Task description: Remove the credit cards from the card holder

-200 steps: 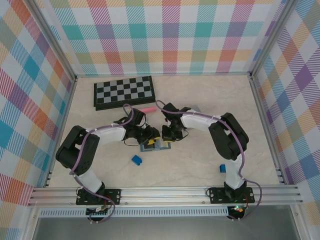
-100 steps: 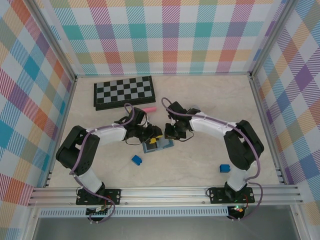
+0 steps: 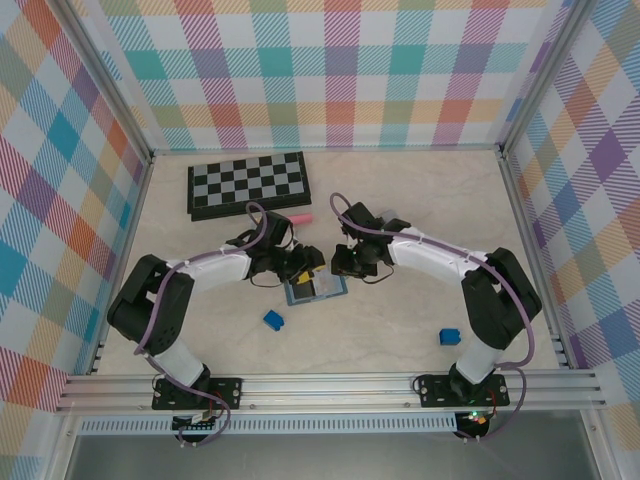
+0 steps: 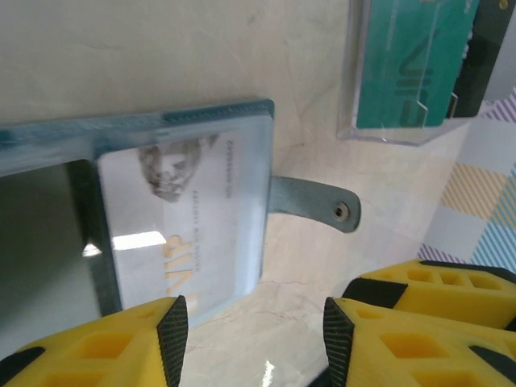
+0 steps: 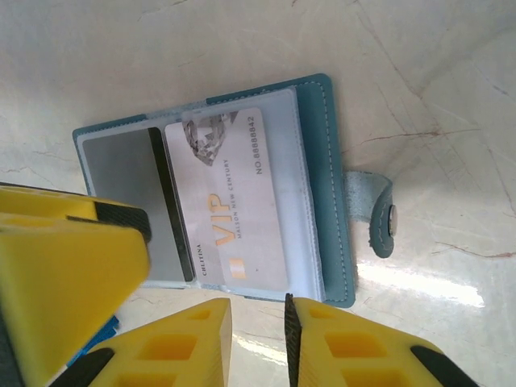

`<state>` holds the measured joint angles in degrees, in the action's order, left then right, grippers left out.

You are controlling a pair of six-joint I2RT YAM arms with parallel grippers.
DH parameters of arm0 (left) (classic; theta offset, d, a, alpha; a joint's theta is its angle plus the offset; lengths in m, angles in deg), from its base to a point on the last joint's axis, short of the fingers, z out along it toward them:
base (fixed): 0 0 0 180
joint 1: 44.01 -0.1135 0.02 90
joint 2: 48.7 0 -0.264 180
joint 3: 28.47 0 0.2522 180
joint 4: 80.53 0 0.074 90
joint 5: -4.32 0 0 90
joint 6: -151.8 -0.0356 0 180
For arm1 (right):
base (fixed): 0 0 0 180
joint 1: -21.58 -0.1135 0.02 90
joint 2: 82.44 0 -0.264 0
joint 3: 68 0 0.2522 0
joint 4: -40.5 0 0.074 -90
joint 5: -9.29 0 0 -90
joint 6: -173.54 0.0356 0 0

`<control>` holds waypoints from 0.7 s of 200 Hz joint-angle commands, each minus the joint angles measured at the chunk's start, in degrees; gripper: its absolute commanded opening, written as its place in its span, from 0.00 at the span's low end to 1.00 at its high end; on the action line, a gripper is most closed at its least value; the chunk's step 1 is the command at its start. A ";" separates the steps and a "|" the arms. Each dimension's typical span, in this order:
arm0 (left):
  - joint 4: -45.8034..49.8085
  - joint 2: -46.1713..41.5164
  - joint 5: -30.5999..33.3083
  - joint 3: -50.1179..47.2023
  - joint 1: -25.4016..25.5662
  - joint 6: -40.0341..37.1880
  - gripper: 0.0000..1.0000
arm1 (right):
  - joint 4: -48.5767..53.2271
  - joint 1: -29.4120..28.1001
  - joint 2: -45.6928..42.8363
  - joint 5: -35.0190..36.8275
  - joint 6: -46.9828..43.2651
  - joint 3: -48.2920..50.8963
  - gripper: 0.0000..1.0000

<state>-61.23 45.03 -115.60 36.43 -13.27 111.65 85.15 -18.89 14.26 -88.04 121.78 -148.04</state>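
1. Two arms meet near the middle of the table (image 3: 430,290). A folding chessboard (image 3: 248,183) lies off at 11 o'clock from where they meet.
2. The left gripper (image 4: 251,339) hangs low with its jaws wide apart and nothing between them. In the right wrist view, one of its yellow fingers (image 5: 64,266) stands at the card holder's 9 o'clock edge. I cannot tell whether it presses there.
3. The right gripper (image 5: 258,334) sits at the holder's 6 o'clock in its own view. Its jaws are drawn to a narrow gap and hold nothing.
4. The card holder (image 3: 316,290) lies open and flat on the table between the two grippers. Its snap strap (image 5: 375,214) sticks out at 3 o'clock in the right wrist view.
5. A white VIP card (image 5: 230,197) and a grey card with a black stripe (image 5: 129,201) sit under clear sleeves, neither yet out.
6. Small blue blocks lie at the holder's 7 o'clock (image 3: 273,320) and 4 o'clock (image 3: 449,337), well apart from it.
7. Judged step: lining up for the first card.
8. The next move likely needs one gripper to pin the holder while the other pinches a card edge and draws it along the sleeve. I cannot tell which side the sleeve opens on.
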 commanded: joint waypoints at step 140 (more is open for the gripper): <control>1.93 4.70 3.58 1.36 0.28 0.79 0.26 | 5.27 0.26 15.13 -1.20 -3.52 -9.85 0.17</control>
<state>-58.26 49.32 -111.18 36.56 -13.29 112.39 88.56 -18.91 27.90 -90.36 118.65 -156.57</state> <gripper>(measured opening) 0.262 0.174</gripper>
